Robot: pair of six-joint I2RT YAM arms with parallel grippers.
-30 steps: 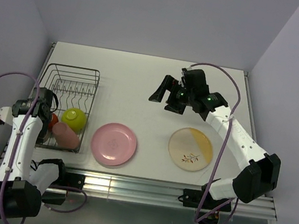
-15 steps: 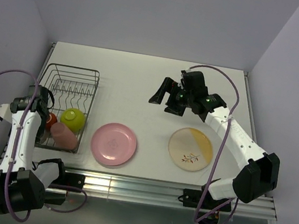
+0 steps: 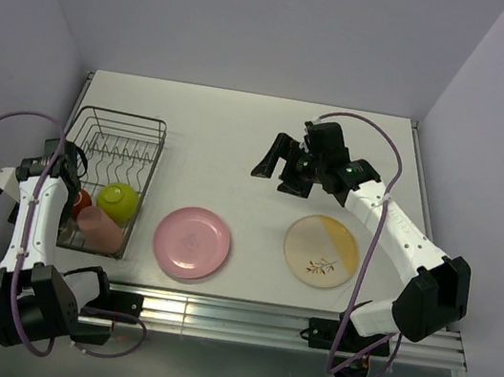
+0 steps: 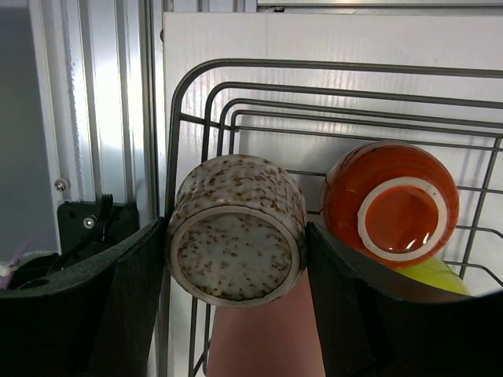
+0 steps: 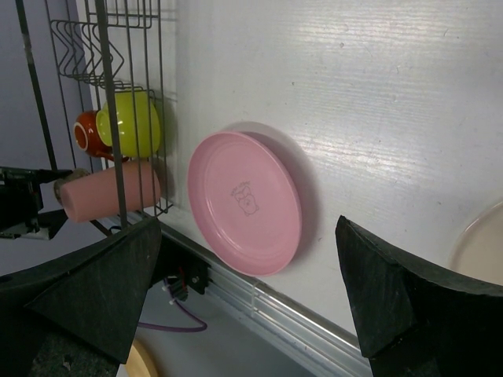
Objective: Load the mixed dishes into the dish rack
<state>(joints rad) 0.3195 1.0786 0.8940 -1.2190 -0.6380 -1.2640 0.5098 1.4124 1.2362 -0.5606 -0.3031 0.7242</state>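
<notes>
My left gripper (image 4: 236,253) is shut on the small grey-tan speckled cup (image 4: 236,228), base toward the camera, at the near left corner of the dark wire dish rack (image 3: 119,124). The salmon-pink cup (image 4: 263,334) lies right below it. The dark red-orange mug (image 4: 389,204) and the lime-green bowl (image 3: 118,199) sit in the rack beside it. The pink plate (image 3: 192,241) and the cream-and-orange plate (image 3: 321,249) lie flat on the table. My right gripper (image 3: 280,162) is open and empty, above the table behind both plates.
The rack's rim wires (image 4: 189,102) curve close around the left gripper. An aluminium rail (image 3: 240,317) runs along the table's near edge. Purple walls close in the back and both sides. The right wrist view shows the pink plate (image 5: 245,203) and the rack (image 5: 110,94).
My left gripper has shifted a little left with the grey cup. The right arm has barely moved.
</notes>
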